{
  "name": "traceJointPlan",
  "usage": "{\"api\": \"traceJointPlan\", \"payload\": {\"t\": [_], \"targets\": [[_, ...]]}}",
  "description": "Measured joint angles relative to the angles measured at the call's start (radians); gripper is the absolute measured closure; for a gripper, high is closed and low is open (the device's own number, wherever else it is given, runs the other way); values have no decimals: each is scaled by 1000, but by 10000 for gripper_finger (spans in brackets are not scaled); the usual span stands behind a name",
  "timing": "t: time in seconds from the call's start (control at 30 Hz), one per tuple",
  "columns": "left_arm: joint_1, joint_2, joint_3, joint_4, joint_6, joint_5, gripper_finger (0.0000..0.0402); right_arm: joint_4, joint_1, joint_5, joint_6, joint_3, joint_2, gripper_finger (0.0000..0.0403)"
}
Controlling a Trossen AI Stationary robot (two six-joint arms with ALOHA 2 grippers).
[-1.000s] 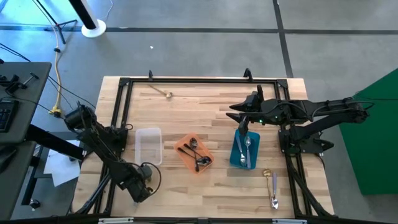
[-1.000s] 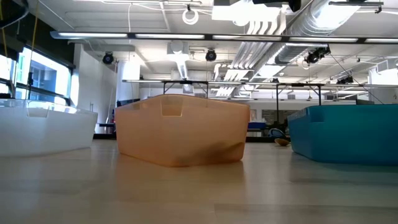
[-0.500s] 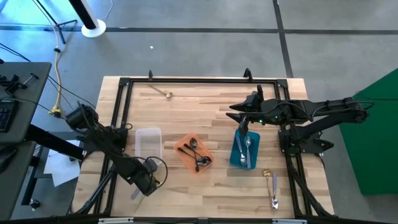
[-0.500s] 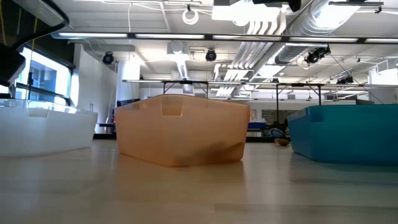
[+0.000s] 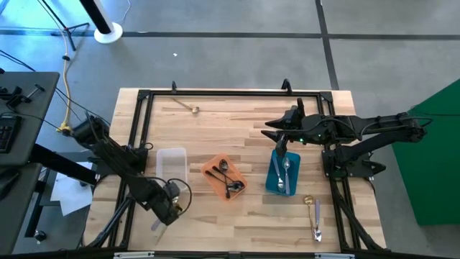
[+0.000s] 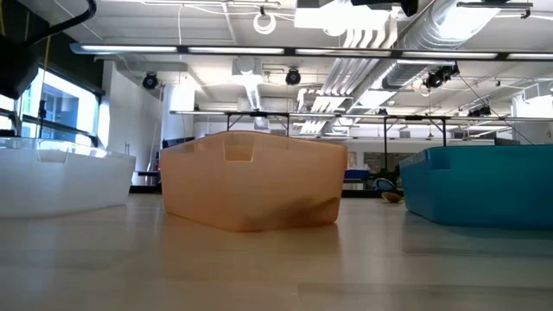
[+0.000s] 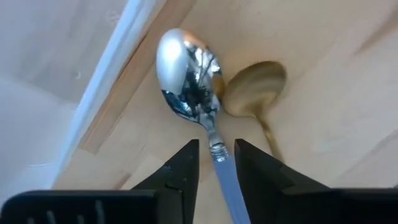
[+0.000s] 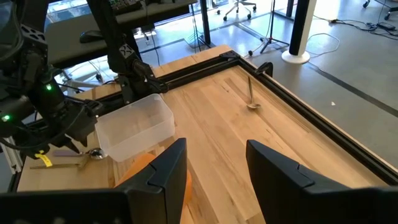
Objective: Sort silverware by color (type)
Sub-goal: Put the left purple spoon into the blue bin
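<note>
My left gripper [image 5: 171, 203] is near the table's near edge, beside the clear tray [image 5: 172, 167], partly open over a silver spoon [image 7: 186, 71] with a lilac handle. A spoon-shaped golden-brown patch [image 7: 255, 93] lies on the wood beside the bowl; shadow or second spoon, I cannot tell. My right gripper [image 5: 277, 138] hangs open over the far end of the blue tray [image 5: 282, 175], which holds silver spoons. Dark spoons lie in the orange tray [image 5: 224, 178]. The right wrist view shows the open fingers [image 8: 211, 163]. My left gripper holds its two fingers [image 7: 183, 163] apart over the top of the lilac handle [image 7: 221, 171], just behind the silver neck. The spoon lies flat on the table beneath the fingers. The handle's free end [image 5: 154, 224] points at the near edge.
A gold spoon [image 5: 188, 108] lies alone near the far edge. A gold and a silver spoon [image 5: 314, 216] lie near the right near corner. A black frame [image 5: 230, 92] rims the table. In the low view the three trays [image 6: 251, 190] stand in a row.
My left gripper has moved from the near edge a little toward the right and far side, closer to the clear tray's near end. The arm's dark shape has come into the low view's upper left corner. The right arm has kept still.
</note>
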Motion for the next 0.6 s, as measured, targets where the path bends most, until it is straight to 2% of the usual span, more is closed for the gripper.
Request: {"api": "traceJointPlan", "payload": {"t": [0.27, 0.6], "targets": [[0, 38, 0, 16, -41, 21, 267, -6, 0, 0, 25, 0, 0, 252], [-1, 84, 0, 20, -75, 35, 268, -8, 0, 0, 19, 1, -1, 252]]}}
